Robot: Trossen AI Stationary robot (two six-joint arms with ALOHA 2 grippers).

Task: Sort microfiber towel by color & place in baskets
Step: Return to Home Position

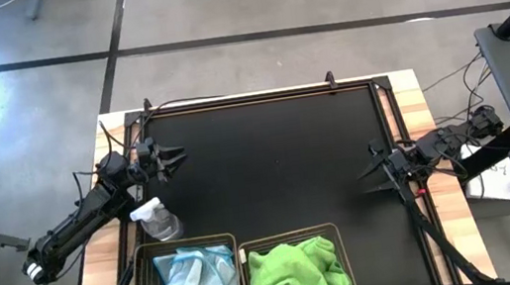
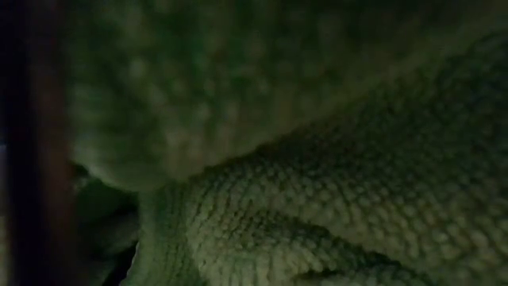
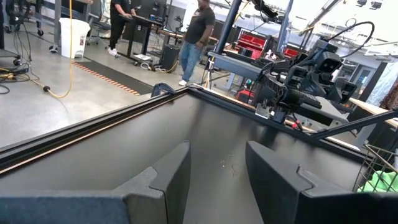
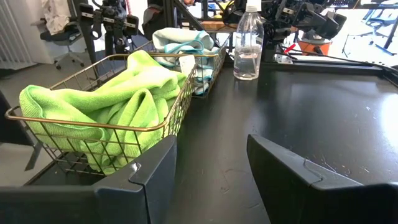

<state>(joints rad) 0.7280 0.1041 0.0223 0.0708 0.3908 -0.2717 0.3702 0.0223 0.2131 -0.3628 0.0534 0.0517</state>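
High view: blue towels [image 1: 196, 281] in basket [image 1: 181, 242] beside bottle [image 1: 156, 219], green towels [image 1: 296, 275] in second basket [image 1: 288, 235] beyond. Left gripper [image 1: 176, 161] near bottle, right gripper [image 1: 367, 171] well apart, both spread, empty. Sorting seems done; homing next, minding bottle.

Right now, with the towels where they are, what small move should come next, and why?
Probably just ease both arms back to rest. The pale blue towels lie in the left basket, the green towels in the right basket, and the left gripper and right gripper sit open and empty at the sides of the mat.
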